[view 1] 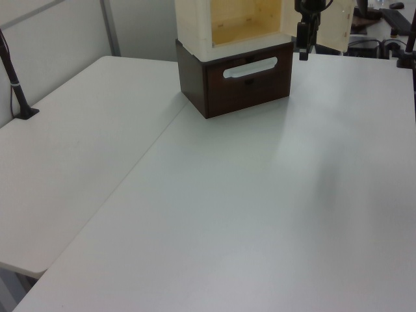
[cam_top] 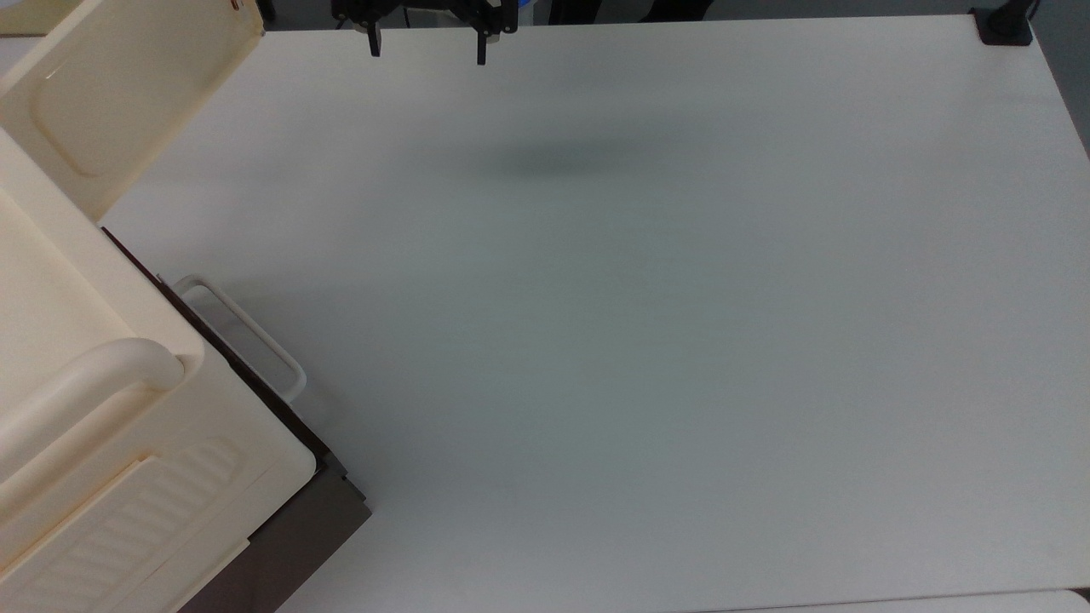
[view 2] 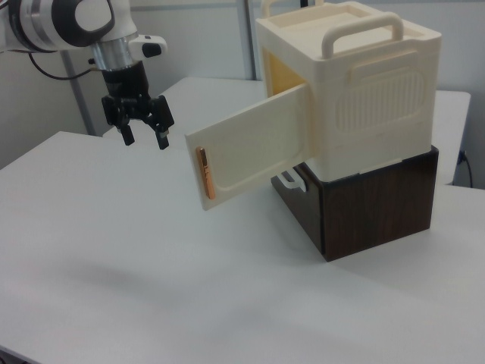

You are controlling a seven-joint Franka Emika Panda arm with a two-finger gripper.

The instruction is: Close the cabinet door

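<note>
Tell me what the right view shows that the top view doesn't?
In the right view you see the orange strip on the free edge of the cabinet door, the white arm above the gripper, and the cabinet's brown side. In the top view you see the far table corner with a black clamp, and the gripper's shadow on the table. Both show the door standing open, the open gripper hanging apart from it, the top handle and the white loop handle.

Table (cam_top: 647, 340): white, bare surface.
Base (view 2: 379, 201): dark brown, on table, under cream box (view 2: 371, 98).
Loop handle (cam_top: 247, 332): white, on base front.
Box top: carry handle (view 2: 362, 30); ribbed side panel (view 2: 386, 98).
</note>
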